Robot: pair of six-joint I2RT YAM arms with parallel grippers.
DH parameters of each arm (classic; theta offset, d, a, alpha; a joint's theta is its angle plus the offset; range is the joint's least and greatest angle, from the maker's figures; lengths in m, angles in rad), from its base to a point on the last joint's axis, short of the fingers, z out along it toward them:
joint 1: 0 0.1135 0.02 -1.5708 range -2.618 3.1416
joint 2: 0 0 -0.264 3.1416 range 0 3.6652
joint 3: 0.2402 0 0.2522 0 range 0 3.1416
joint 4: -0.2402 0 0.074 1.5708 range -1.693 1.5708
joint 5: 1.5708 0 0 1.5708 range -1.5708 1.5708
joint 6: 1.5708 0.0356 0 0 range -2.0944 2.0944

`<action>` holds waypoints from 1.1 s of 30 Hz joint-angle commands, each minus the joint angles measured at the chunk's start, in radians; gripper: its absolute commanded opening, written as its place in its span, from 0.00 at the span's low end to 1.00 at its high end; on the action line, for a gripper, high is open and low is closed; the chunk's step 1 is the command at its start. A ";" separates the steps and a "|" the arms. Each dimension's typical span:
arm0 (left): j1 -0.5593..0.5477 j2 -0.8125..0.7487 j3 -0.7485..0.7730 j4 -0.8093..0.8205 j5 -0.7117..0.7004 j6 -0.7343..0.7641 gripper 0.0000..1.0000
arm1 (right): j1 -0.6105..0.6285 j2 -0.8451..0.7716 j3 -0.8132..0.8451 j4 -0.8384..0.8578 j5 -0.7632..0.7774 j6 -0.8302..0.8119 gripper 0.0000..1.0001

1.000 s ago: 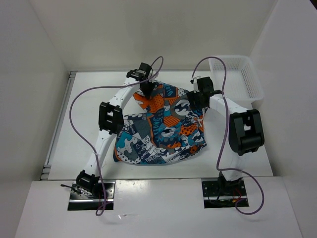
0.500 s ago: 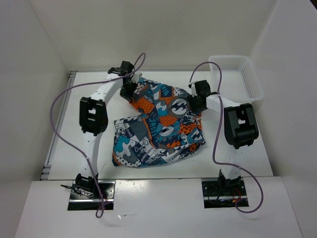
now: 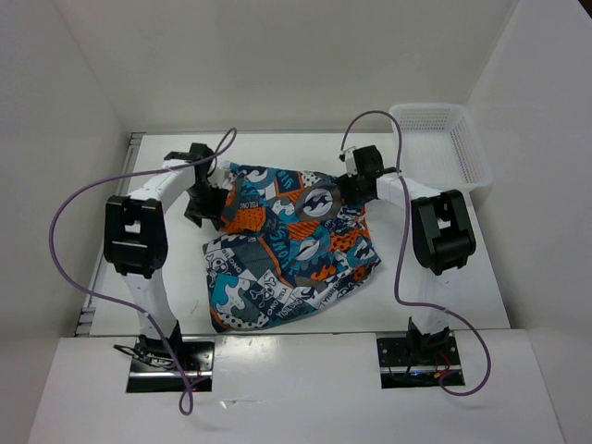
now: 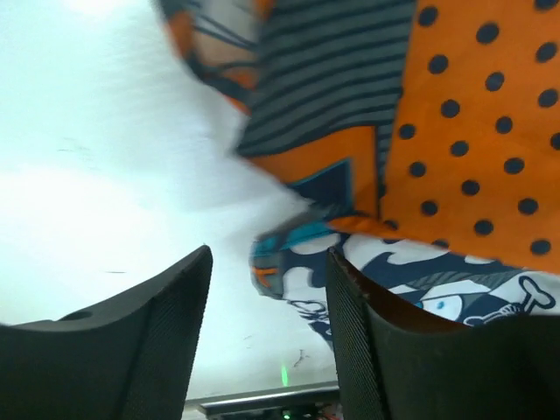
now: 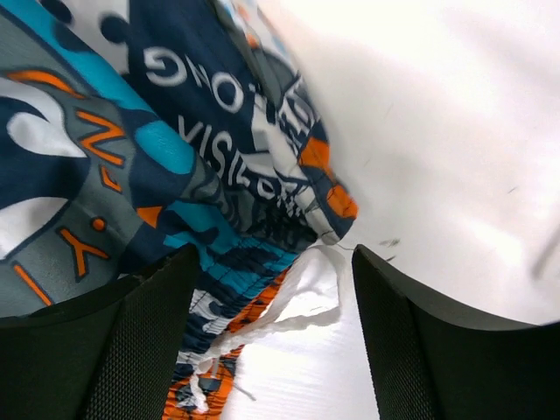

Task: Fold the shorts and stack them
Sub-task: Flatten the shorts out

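Left arm swung left | left claw (image 3: 207,201), right claw (image 3: 352,184) agape (flanking shorts (image 3: 296,245))

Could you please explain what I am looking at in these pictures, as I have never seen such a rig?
These are two robot arms, the left arm and the right arm, bolted at the near edge of a white table. The overhead view looks down on both; the other two come from wrist cameras, each showing its own dark fingers. Printed shorts lie spread between the arms, a white basket at the far right corner. The left gripper and right gripper sit at the shorts' far corners, fingers apart, clamping nothing; a white drawstring shows in the right wrist view.
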 commanded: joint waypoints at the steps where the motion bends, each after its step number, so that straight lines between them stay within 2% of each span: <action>1: 0.045 -0.028 0.128 0.007 0.035 0.004 0.63 | 0.007 -0.048 0.087 0.024 0.004 -0.054 0.76; 2: 0.057 -0.018 0.232 0.018 0.054 0.004 0.65 | 0.007 -0.049 0.097 0.024 0.004 -0.064 0.76; 5: 0.089 0.072 0.414 0.056 0.105 0.004 0.71 | 0.007 -0.049 0.134 0.024 0.004 -0.087 0.76; 6: 0.098 0.115 0.546 0.056 0.105 0.004 0.73 | 0.007 -0.033 0.153 0.024 0.004 -0.087 0.76; 9: 0.086 0.305 0.728 0.056 0.080 0.004 0.73 | 0.007 0.017 0.209 0.024 -0.028 -0.087 0.76; 10: 0.077 0.396 0.838 0.038 0.071 0.004 0.73 | 0.007 0.033 0.221 0.024 -0.048 -0.078 0.75; 12: 0.065 0.484 0.951 0.013 0.071 0.004 0.73 | -0.002 0.076 0.267 -0.003 -0.079 -0.077 0.75; 14: 0.046 0.610 1.129 -0.042 0.071 0.004 0.73 | -0.002 0.112 0.290 -0.017 -0.117 -0.077 0.75; 16: 0.046 0.725 1.247 -0.094 0.071 0.004 0.73 | -0.002 0.125 0.310 -0.026 -0.136 -0.087 0.74; 17: 0.046 0.794 1.363 -0.141 0.071 0.004 0.73 | -0.002 0.125 0.310 -0.049 -0.157 -0.097 0.74; 21: 0.046 0.951 1.645 -0.287 0.111 0.004 0.73 | -0.002 0.116 0.283 -0.072 -0.188 -0.097 0.74; 24: 0.046 0.939 1.574 -0.278 0.111 0.004 0.73 | -0.002 0.106 0.230 -0.083 -0.209 -0.119 0.73; 28: 0.037 0.982 1.585 -0.278 0.094 0.004 0.70 | -0.011 0.088 0.161 -0.092 -0.210 -0.143 0.73; 30: 0.016 1.006 1.595 -0.307 0.076 0.004 0.64 | -0.011 0.088 0.149 -0.092 -0.200 -0.153 0.73; 33: 0.005 1.052 1.644 -0.332 0.066 0.004 0.44 | -0.011 0.088 0.140 -0.083 -0.191 -0.153 0.67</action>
